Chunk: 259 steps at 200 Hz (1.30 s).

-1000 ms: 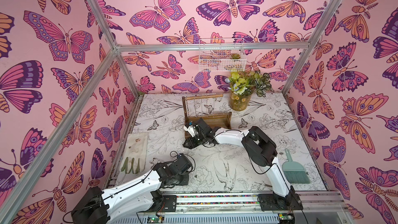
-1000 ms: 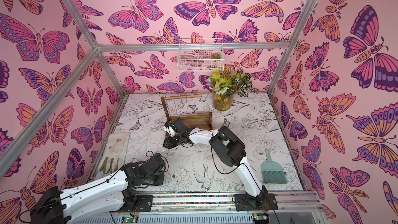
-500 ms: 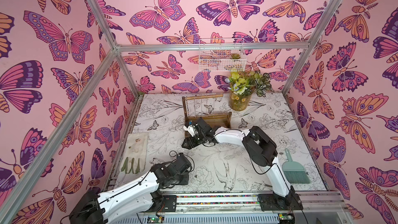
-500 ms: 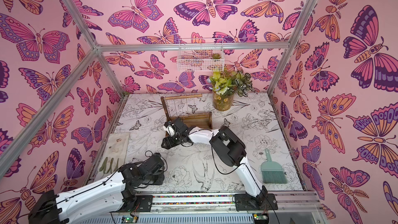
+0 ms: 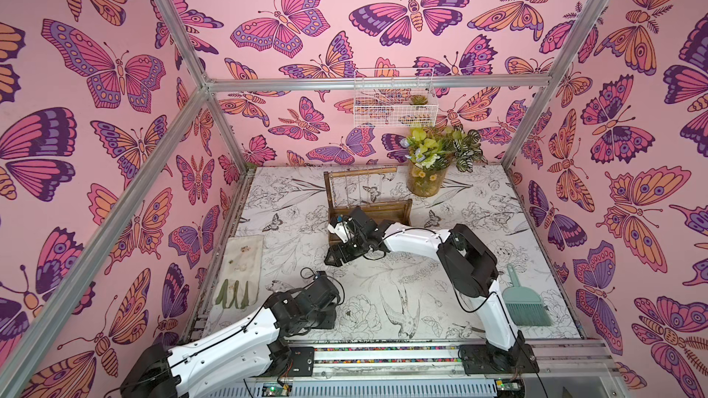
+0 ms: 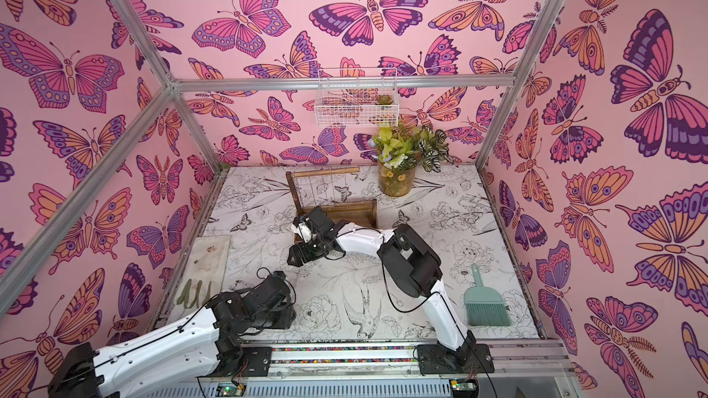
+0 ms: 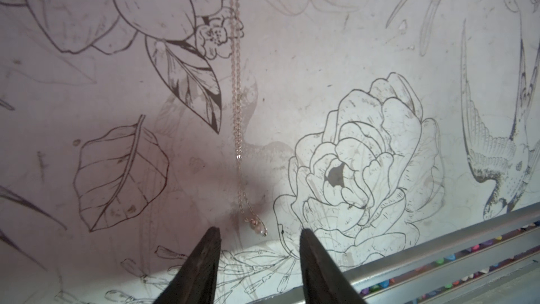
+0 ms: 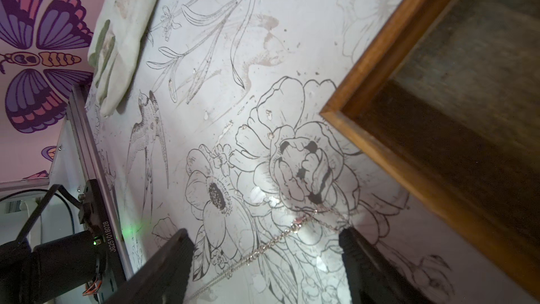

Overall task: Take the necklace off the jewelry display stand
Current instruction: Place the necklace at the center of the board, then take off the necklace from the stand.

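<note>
Nearest, at the lower left of both top views, the left arm reaches low over the table (image 5: 413, 285). Its wrist view shows the left gripper (image 7: 259, 231) with its fingers moderately apart and nothing pinched between them. The necklace (image 7: 237, 106) lies flat on the table. Its pendant (image 7: 261, 227) rests just ahead of those fingertips, in line with the gap. From there the chain runs straight away from the gripper, its long axis along the way the gripper points.

Further in, at the centre of a top view, the right gripper (image 5: 332, 260) hangs low just in front of the stand (image 5: 383, 209). Its wrist view shows the jaws wide and gripping nothing. The far part of the chain lies on the table between them, close by one fingertip. The corner of the stand's tray is just beside the chain and not touching it.

So the necklace appears to be off the stand and lying free, stretched from one gripper to the other. Each arm sits over one end, the left at the pendant. I judge the coming move to be a straight lift clear. The risk is a fingertip snagging the chain, since it lies under both gaps. In the top views the chain is too fine to make out.

Behind, thin strands hang from the stand's bar (image 5: 362, 173). Beyond stand a vase (image 5: 426, 185) and, at upper centre, a basket (image 5: 394, 98).
</note>
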Tool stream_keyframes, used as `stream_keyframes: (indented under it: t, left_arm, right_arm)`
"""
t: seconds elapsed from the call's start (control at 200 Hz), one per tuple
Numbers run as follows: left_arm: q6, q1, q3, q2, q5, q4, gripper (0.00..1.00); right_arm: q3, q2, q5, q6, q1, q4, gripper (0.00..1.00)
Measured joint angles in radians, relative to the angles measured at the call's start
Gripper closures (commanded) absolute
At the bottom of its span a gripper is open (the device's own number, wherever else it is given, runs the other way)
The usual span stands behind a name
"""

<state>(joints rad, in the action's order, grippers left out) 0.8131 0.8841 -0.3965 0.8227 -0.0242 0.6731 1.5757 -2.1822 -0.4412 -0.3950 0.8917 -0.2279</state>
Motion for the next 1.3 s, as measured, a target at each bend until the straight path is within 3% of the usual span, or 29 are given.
stream_keyframes:
  t: [0.145,0.335,0.631,0.931,1.126,1.297]
  left_arm:
    - [0.001,0.000,0.000,-0.012,0.000,0.010,0.52]
    - [0.000,0.001,-0.002,-0.017,-0.006,0.027,0.46]
    - [-0.035,0.001,-0.051,-0.090,-0.052,0.062,0.21]
    - [-0.107,0.001,-0.185,-0.021,-0.129,0.064,0.00]
    - [-0.185,-0.029,-0.272,0.018,-0.154,0.054,0.00]
    - [-0.272,-0.144,-0.335,0.054,-0.108,0.021,0.00]
  right_arm:
    - [0.002,0.020,0.002,-0.001,-0.001,-0.001,0.04]
    - [0.010,0.020,0.003,-0.001,-0.008,-0.020,0.02]
    - [0.005,0.098,0.027,0.000,-0.034,-0.058,0.01]
    - [-0.060,0.302,0.033,-0.006,-0.089,-0.061,0.01]
    - [-0.125,0.404,0.069,0.002,-0.153,-0.067,0.01]
    - [-0.176,0.509,0.114,0.019,-0.218,-0.050,0.01]
